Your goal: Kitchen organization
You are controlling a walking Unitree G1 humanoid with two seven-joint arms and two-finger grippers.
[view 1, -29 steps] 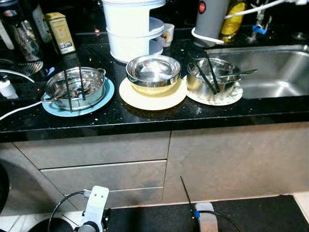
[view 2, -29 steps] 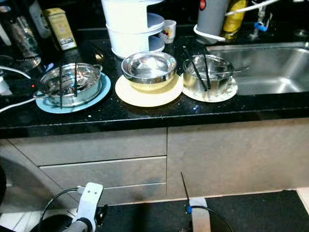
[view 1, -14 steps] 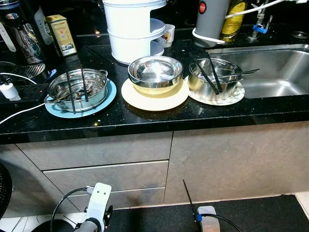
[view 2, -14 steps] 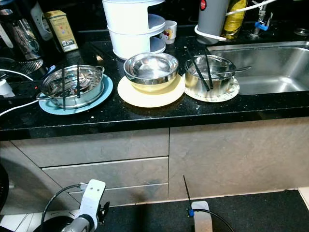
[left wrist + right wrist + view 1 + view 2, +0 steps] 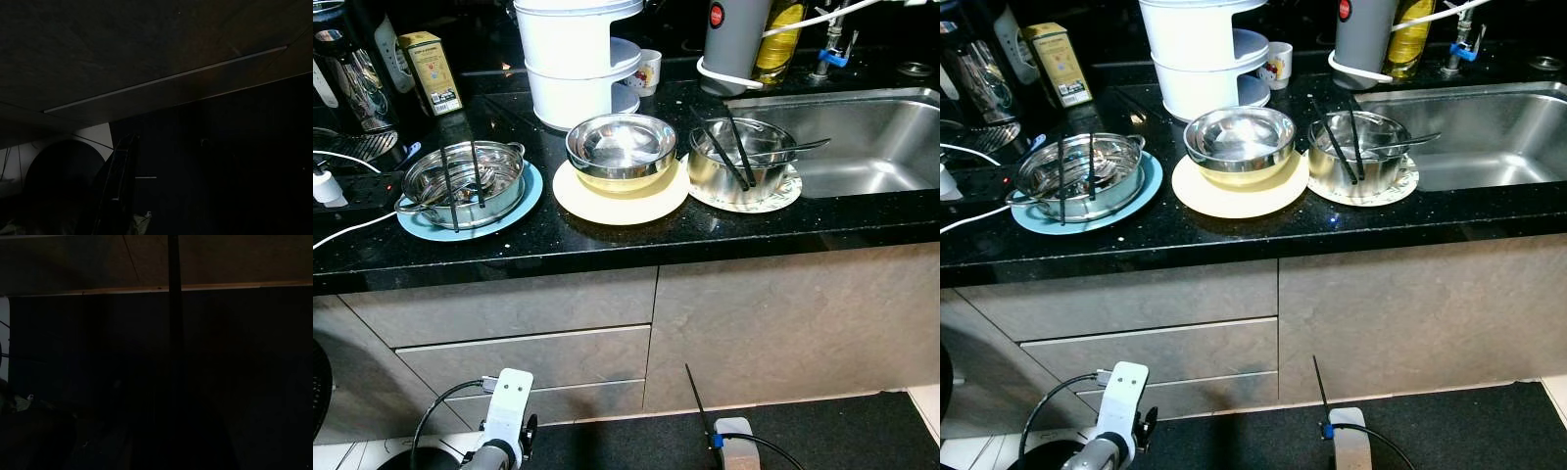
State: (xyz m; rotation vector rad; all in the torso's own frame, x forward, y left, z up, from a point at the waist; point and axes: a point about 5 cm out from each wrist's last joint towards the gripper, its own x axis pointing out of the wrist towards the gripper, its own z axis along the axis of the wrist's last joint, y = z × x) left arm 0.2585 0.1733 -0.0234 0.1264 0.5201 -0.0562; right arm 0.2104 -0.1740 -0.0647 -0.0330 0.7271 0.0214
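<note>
Three steel bowls (image 5: 621,147) on plates line the black counter (image 5: 607,235), frame top. Both arms hang at the bottom edge: left gripper (image 5: 115,196) and right gripper (image 5: 173,333), finger spread impossible to tell.

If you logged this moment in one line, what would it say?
arms: both hang idle | counter: three steel bowls on plates | chopsticks on left bowl | chopsticks, spoon in right bowl | sink at right

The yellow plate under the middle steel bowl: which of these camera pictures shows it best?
The right eye view: the yellow plate lies nearer the picture's middle, its whole front rim bare under the steel bowl. The left eye view shows the same plate just as sharply. Both wrist views are dark, facing the cabinet and floor.
</note>
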